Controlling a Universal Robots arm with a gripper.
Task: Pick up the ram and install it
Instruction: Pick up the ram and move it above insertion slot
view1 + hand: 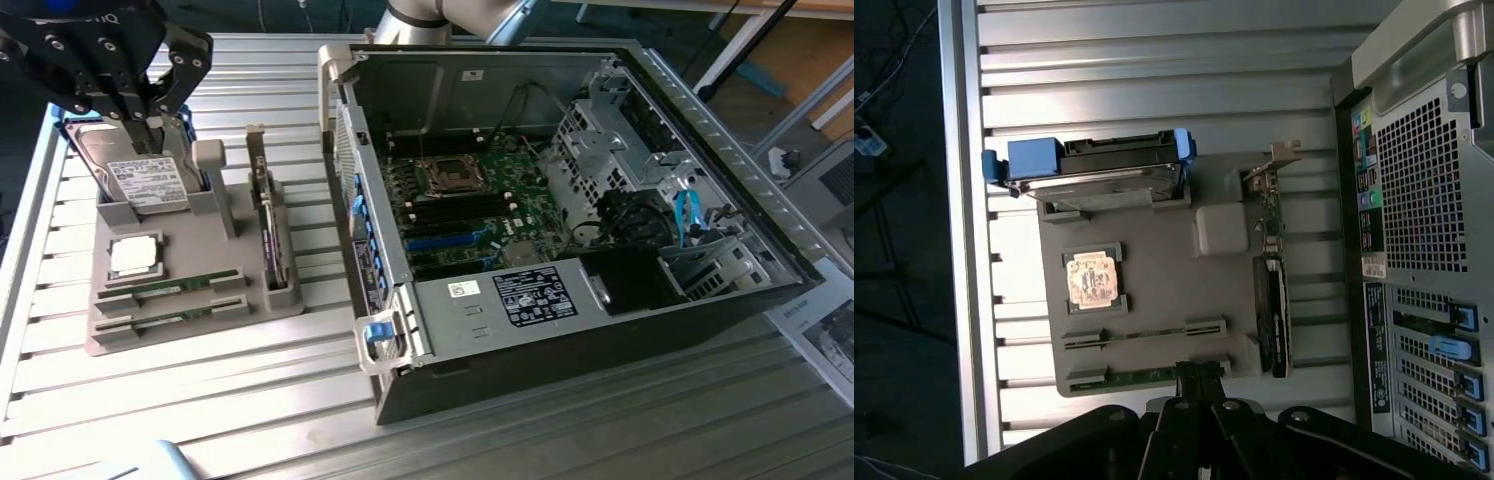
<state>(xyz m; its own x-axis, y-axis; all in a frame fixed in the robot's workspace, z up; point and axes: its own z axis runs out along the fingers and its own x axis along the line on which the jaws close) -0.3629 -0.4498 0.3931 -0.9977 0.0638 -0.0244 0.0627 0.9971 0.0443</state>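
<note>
Two ram sticks, thin green boards (171, 290) (167, 318), lie in parallel slots at the near end of a grey holder (200, 250). In the wrist view the same sticks (1144, 333) (1139, 377) sit on the holder (1164, 280). My black gripper (147, 125) hangs high over the holder, near the ram sticks. Its fingers are shut with nothing between them. In the wrist view my gripper (1199, 372) has its closed tips lined up over the end of one stick.
The holder also carries a silver processor chip (134, 255) (1092, 280), the hard drive in its blue frame (1104, 175) and a dark expansion card (274, 235) (1272, 310). An open computer case (534, 290) (1424, 200) with its motherboard (494, 190) stands on the exterior view's right.
</note>
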